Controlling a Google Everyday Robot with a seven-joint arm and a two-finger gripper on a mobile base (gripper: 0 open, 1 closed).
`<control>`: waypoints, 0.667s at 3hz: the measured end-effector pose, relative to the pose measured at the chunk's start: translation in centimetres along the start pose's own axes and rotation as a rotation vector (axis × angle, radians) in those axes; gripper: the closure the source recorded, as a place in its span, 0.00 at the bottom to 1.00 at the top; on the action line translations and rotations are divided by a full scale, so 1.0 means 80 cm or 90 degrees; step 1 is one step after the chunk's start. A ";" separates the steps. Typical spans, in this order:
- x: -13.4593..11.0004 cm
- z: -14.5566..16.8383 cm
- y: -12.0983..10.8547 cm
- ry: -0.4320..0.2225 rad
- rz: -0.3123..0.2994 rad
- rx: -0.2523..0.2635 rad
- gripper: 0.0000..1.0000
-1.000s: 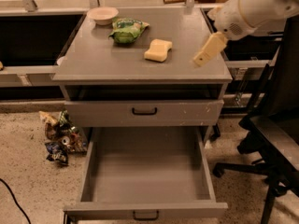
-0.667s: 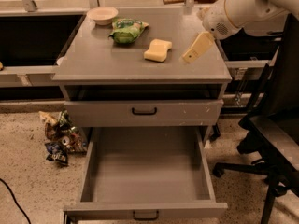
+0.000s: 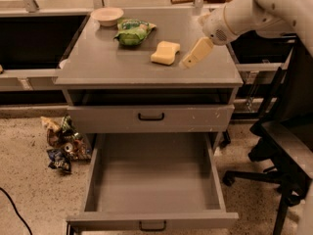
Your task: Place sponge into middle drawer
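Note:
The pale yellow sponge (image 3: pixel 165 52) lies on the grey cabinet top (image 3: pixel 112 65), right of centre. My gripper (image 3: pixel 195 54) hangs just above the cabinet top, a short way to the right of the sponge and apart from it, on the white arm (image 3: pixel 244 13) that reaches in from the upper right. It holds nothing that I can see. The middle drawer (image 3: pixel 151 180) is pulled fully out at the bottom of the view and is empty; its black handle (image 3: pixel 152 225) shows on its front. The uppermost handled drawer (image 3: pixel 150 116) above it is closed.
A green crinkled snack bag (image 3: pixel 132 32) and a small pale bowl (image 3: pixel 107 15) sit at the back of the cabinet top. A black office chair (image 3: pixel 281 146) stands close on the right. Crumpled wrappers (image 3: pixel 61 143) lie on the floor at the left.
My gripper has moved left across the cabinet top, from near the right edge to just beside the sponge. The sponge and the drawers have not moved.

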State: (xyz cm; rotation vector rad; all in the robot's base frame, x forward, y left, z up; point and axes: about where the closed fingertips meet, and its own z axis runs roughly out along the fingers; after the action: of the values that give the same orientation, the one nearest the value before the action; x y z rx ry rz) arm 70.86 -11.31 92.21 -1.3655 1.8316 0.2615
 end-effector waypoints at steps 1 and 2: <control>0.006 0.045 -0.015 -0.032 0.027 -0.003 0.00; 0.008 0.079 -0.027 -0.063 0.049 -0.002 0.00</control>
State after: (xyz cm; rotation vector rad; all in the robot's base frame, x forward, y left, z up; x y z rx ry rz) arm 75.78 -8.88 88.29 -1.2632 1.8048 0.3657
